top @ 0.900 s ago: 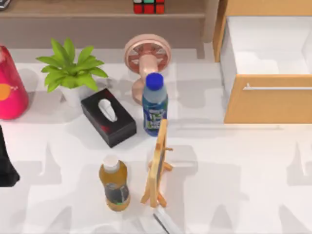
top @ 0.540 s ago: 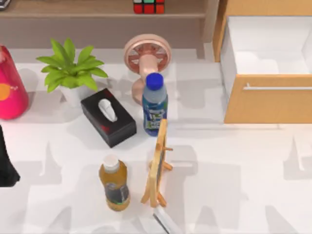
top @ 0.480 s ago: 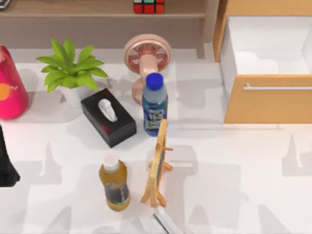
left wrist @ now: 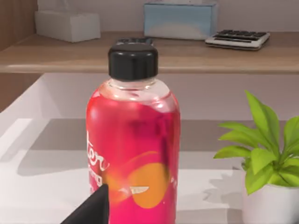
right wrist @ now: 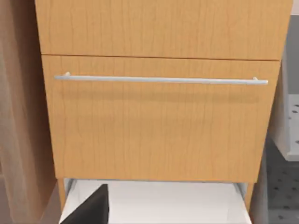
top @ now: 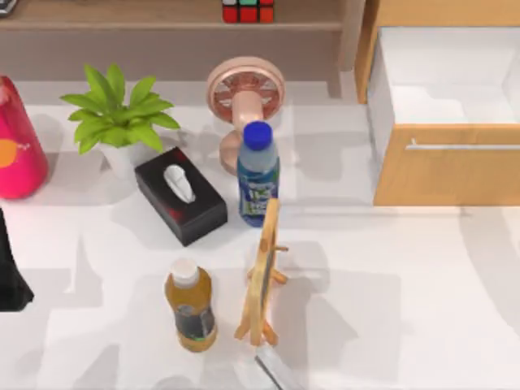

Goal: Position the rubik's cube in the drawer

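Note:
The rubik's cube (top: 249, 10) sits on the wooden shelf (top: 122, 18) at the back, left of the drawer. The drawer (top: 447, 171) stands pulled open at the back right, with its white interior (top: 443, 73) bare and its silver bar handle (top: 463, 147) on the front panel. In the right wrist view the drawer front (right wrist: 159, 126) and its handle (right wrist: 161, 80) are close ahead, with a black part of my right gripper (right wrist: 91, 210) at the picture's edge. My left gripper (top: 10, 276) is at the table's left edge, close to a pink bottle (left wrist: 133, 149).
Between the left edge and the drawer stand the pink bottle (top: 16, 142), a potted plant (top: 118, 114), a black tissue box (top: 180, 195), a pink fan (top: 245, 89), a blue-capped bottle (top: 258, 175), a wooden-framed stand (top: 264, 276) and an amber bottle (top: 191, 305).
No object has moved. The shadows on the right side of the table have shifted and merged into a broader one near the right edge.

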Controlling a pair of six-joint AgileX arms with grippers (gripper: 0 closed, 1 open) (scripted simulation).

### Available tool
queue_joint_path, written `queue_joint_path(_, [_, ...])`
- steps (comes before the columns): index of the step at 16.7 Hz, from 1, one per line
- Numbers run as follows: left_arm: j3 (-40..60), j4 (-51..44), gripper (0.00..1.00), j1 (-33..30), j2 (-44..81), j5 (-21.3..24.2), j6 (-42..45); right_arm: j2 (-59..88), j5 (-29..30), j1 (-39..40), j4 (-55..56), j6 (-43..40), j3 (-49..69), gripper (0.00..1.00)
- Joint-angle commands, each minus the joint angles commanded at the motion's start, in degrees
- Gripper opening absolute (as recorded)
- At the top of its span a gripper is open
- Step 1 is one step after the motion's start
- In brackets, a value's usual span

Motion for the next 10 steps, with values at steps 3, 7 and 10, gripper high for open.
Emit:
queue_joint_path(3, [0.0, 0.0, 1.0, 0.0, 0.0, 0.0, 0.0, 20.24, 6.45, 6.2, 5.73, 0.23, 12.08, 1.0])
queue_joint_path(7, [0.0, 0.0, 1.0, 0.0, 0.0, 0.0, 0.0, 45.69, 14.63, 14.21, 13.33, 0.35, 27.87, 1.0])
queue_joint_path(10, [0.0, 0.0, 1.0, 0.0, 0.0, 0.0, 0.0, 61.43, 19.95, 19.4, 18.65, 0.33, 38.72, 1.0])
